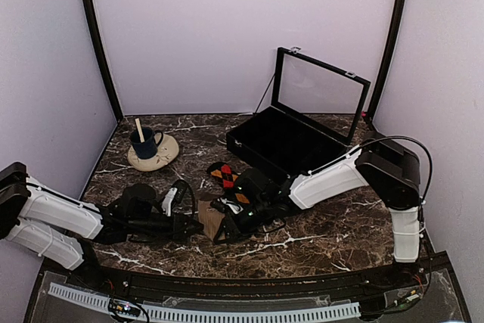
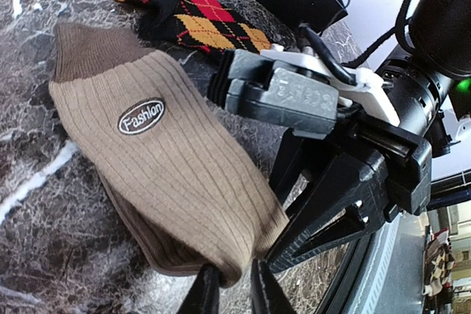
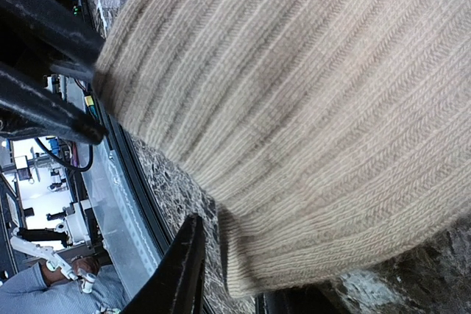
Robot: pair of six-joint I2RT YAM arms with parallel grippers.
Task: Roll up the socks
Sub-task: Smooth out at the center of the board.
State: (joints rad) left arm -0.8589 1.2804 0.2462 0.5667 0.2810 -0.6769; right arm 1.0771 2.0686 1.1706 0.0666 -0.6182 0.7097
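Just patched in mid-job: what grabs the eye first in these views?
The tan sock with its Fashion label lies front and centre, the left gripper closing on its end and the right gripper at its side. Behind it lies the red-and-orange argyle sock, and beyond that a black case with its glass lid raised.

White casings are covering the left arm (image 1: 60,217) and right arm (image 1: 329,179) between black joints. A thin black cable (image 1: 396,138) is looping over the right elbow, and the left gripper (image 2: 232,288) is showing slim black fingers (image 2: 206,293).

"Fashion" patch (image 2: 141,116) on tan sock (image 2: 184,189)
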